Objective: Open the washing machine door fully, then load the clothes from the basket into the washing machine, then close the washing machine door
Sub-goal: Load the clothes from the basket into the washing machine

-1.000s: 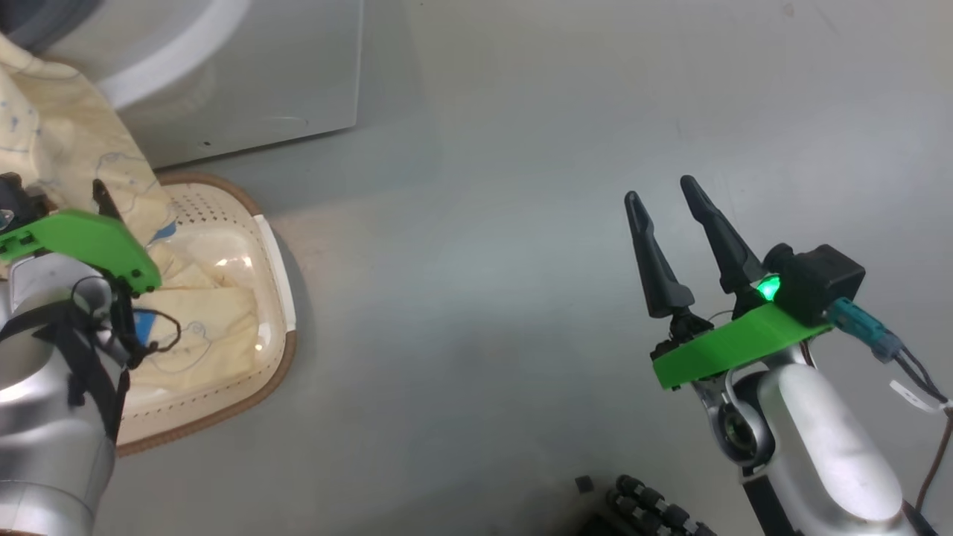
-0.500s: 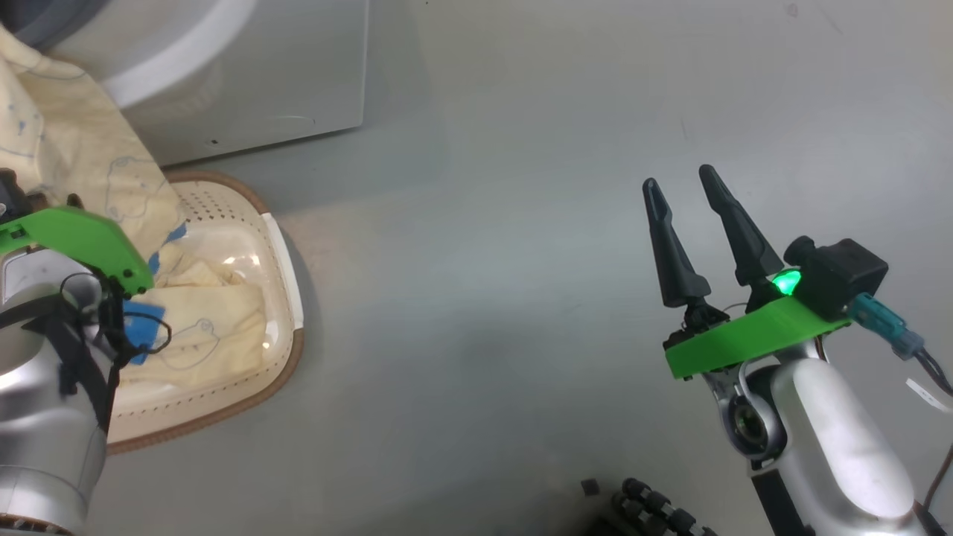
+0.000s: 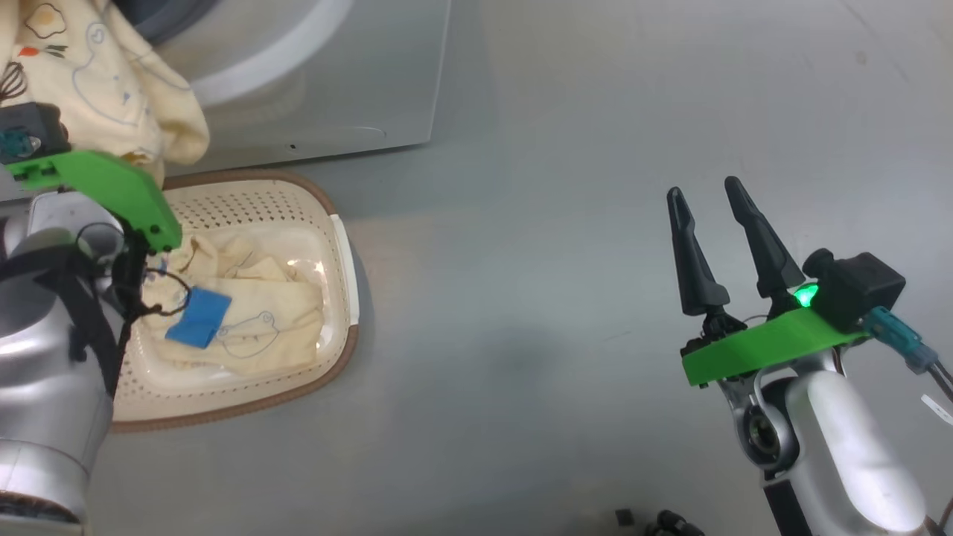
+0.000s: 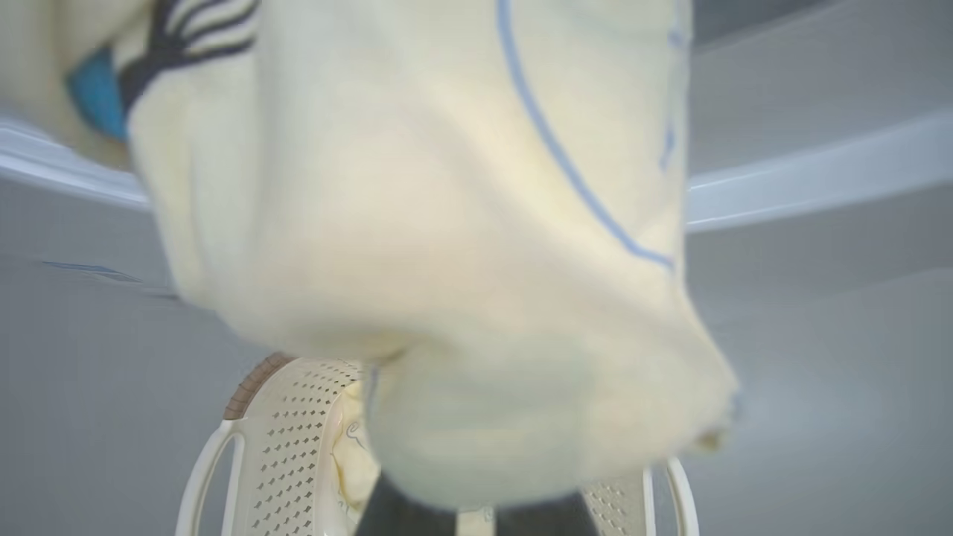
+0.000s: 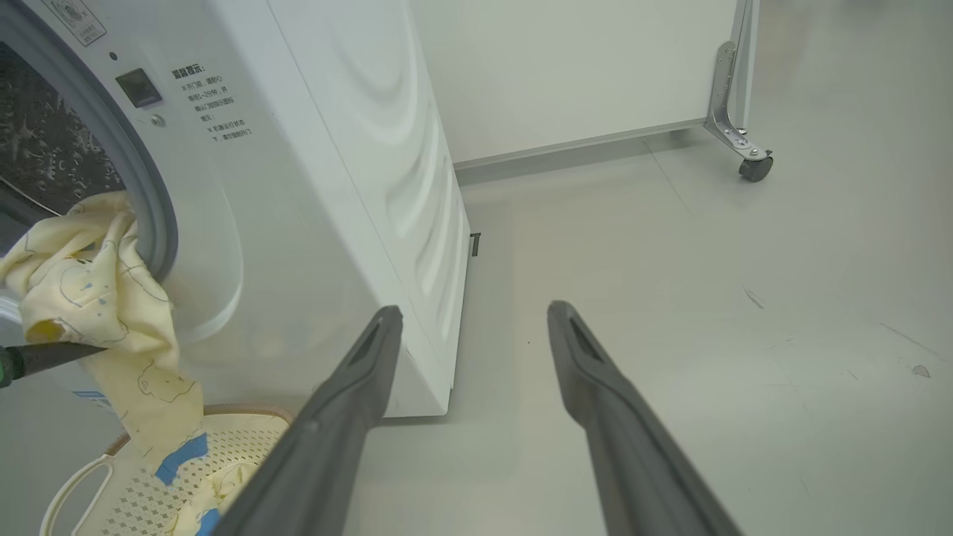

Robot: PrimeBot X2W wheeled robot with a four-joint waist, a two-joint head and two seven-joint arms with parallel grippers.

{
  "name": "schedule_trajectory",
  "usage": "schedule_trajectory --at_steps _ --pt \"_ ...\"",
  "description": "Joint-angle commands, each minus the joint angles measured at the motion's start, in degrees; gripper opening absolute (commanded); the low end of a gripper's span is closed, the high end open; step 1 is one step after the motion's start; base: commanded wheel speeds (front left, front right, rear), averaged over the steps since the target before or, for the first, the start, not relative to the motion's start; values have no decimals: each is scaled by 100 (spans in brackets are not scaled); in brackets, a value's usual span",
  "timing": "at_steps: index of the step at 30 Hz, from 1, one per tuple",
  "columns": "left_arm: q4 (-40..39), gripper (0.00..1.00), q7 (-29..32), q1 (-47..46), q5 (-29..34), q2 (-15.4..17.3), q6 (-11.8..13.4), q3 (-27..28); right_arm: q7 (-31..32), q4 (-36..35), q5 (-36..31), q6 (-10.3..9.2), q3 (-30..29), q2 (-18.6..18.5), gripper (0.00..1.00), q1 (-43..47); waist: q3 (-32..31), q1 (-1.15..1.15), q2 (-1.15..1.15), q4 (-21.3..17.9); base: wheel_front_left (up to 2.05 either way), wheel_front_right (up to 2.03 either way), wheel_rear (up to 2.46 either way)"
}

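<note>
One garment point(image 5: 97, 275) is hanging at the machine's point(image 5: 313, 186) mouth, clamped in the left gripper point(image 5: 82, 348), above the basket point(image 3: 246, 201), where more cream, blue-trimmed clothes point(image 3: 260, 327) are lying. Loading is under way; next, I judge, it is needing a push deeper into the drum point(image 5: 45, 149) before release. The right gripper point(image 3: 703, 186) is hovering over the floor point(image 3: 521, 298), jaws apart.
</note>
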Motion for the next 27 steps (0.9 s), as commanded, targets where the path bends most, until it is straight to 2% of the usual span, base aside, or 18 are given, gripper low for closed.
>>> schedule_trajectory --at_steps 1,6,12,13,19,27 --pt "-380 0 162 -250 -131 338 -48 145 -55 -191 -55 21 63 -41 100 112 -69 0 0 88 0 0 0" --pt "-1478 0 875 -431 -283 729 -34 226 -55 -216 -17 21 91 -41 100 126 -103 0 0 113 0 0 0" --pt "-2982 0 1719 -516 -201 1402 542 359 -55 -244 109 21 233 -41 100 78 -11 0 0 -62 0 0 0" --pt "-2982 0 1719 -516 -201 1402 542 359 -55 -244 109 21 233 -41 100 78 -11 0 0 -62 0 0 0" --pt "-3846 0 2272 -679 -72 1891 1075 524 -55 -261 252 21 330 -41 100 -55 283 0 0 -332 0 0 0" --pt "-3890 0 2464 -1207 551 2514 1238 340 -56 -303 499 21 504 -41 100 -294 803 0 0 -793 0 0 0"
